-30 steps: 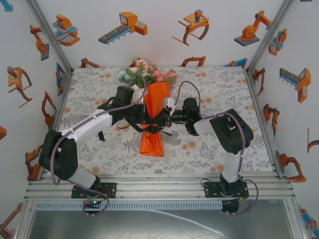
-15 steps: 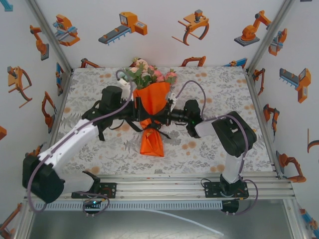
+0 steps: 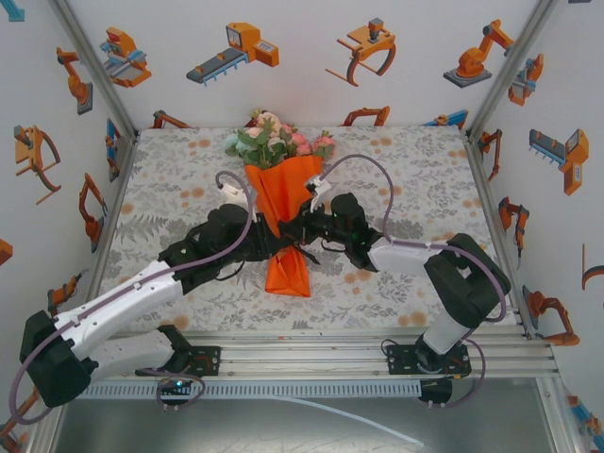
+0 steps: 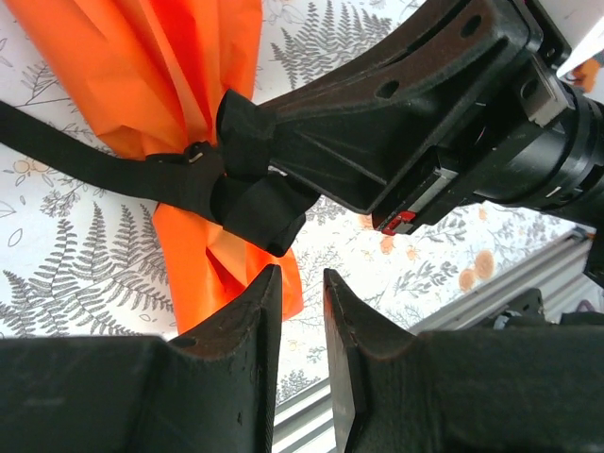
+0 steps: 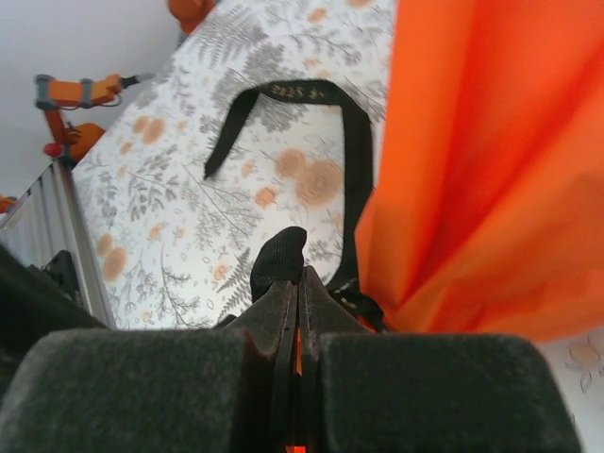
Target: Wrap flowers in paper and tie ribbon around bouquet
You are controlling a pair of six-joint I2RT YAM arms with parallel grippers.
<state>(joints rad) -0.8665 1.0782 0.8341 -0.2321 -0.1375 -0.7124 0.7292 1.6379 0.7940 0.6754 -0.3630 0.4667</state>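
The bouquet lies mid-table, with the flowers point(image 3: 274, 142) at the far end and the orange paper point(image 3: 285, 203) tapering toward me. The black ribbon point(image 4: 85, 151) is cinched round the paper's waist. My right gripper point(image 5: 299, 283) is shut on a fold of the ribbon point(image 5: 283, 253) right beside the paper point(image 5: 491, 160); the left wrist view shows it, right gripper point(image 4: 253, 177), pinching at the knot. My left gripper point(image 4: 300, 283) is open with a narrow gap, nothing in it, just short of that knot. From above, left gripper point(image 3: 266, 242) and right gripper point(image 3: 294, 229) meet at the waist.
A free ribbon tail point(image 5: 311, 92) loops over the floral tablecloth point(image 3: 406, 179). White walls with robot stickers enclose the table. The aluminium rail point(image 3: 302, 354) runs along the near edge, close behind the paper's bottom end point(image 3: 288, 278).
The left arm has risen a little and stretched out, its gripper sliding nearer along the paper. The right gripper has stayed at the waist. The bouquet has stayed in place.
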